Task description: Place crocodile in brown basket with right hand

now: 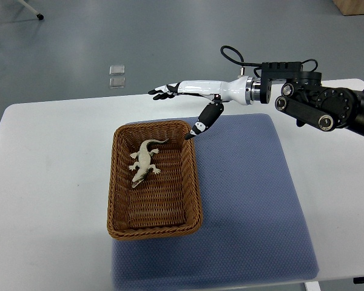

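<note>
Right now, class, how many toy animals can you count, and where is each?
1. The crocodile lies inside the brown basket, toward its far end. The right robot hand, near the basket's far rim, is open and holds nothing; nothing seems hidden.

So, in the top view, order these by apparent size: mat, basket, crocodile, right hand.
1. mat
2. basket
3. right hand
4. crocodile
</note>
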### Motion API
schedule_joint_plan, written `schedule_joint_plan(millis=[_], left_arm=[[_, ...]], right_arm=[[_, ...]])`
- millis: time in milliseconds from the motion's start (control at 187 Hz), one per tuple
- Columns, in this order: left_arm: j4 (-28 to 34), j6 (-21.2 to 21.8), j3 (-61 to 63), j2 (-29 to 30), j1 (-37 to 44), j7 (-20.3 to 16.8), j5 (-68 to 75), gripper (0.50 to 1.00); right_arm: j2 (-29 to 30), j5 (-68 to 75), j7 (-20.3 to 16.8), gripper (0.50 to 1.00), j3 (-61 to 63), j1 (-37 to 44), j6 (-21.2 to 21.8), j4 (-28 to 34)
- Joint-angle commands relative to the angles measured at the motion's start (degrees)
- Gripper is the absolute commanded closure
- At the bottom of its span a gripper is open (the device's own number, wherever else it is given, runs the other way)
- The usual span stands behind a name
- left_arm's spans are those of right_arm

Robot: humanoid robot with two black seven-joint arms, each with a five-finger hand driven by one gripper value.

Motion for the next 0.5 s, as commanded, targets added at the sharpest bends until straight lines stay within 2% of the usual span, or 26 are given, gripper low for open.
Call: schedule_joint_plan(millis=[0, 112, 235, 379, 496], left_arm=[[0.0, 0.0, 0.0, 0.0, 0.0, 0.0, 0.0, 0.5], [0.0, 0.0, 0.0, 0.0, 0.0, 0.0, 0.0, 0.5], [0.0, 0.0, 0.0, 0.0, 0.0, 0.0, 0.0, 0.5], [0.0, 0.0, 0.0, 0.0, 0.0, 0.0, 0.0, 0.5], [0.0, 0.0, 0.0, 0.0, 0.0, 0.0, 0.0, 0.5]], right_arm=[[-2.1, 4.3, 0.0, 0.572, 3.2, -1.1, 2.9, 0.0], [-4.2, 13.0, 0.0, 0.572, 3.9, -4.2, 4.9, 0.0], [-4.9, 24.6, -0.1, 0.57, 3.9, -7.8, 5.2, -1.3], [-4.6, 38.9, -5.0, 0.57, 3.9, -10.3, 5.7, -3.7], [-4.5, 52.9, -13.8, 0.57, 3.9, -11.7, 6.2, -4.2]])
